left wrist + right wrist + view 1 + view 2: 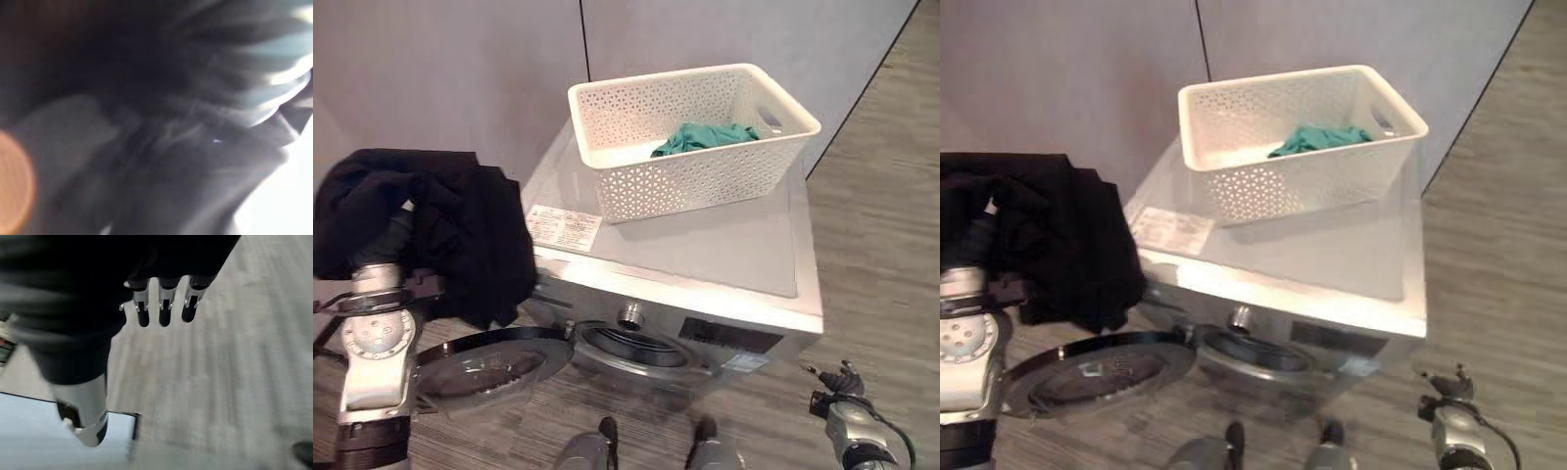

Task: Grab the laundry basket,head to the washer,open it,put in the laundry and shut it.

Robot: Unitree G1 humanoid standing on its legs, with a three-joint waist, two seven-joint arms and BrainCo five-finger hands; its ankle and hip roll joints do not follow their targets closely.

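on top of the washer [724, 245] sits a white perforated laundry basket [690, 176], holding one green garment [705, 137] near its right end. the round washer door [480, 367] hangs open low on the front, left of the dark drum opening [631, 343]. the left hand [406, 211] is raised on the left, buried in a bundle of black clothing [460, 235] draped over it; the fingers are hidden in the cloth, so i cannot tell how they grip. the bundle hangs above and to the left of the open door, well short of the drum. the right hand [164, 308] hangs low beside the washer over the wooden floor [891, 245], its fingers relaxed and holding nothing.

likely risks: the loose cloth could slip off and land on the floor or on the open door instead of in the drum. a trailing fold could also snag on the door rim. the green garment remains to be loaded.
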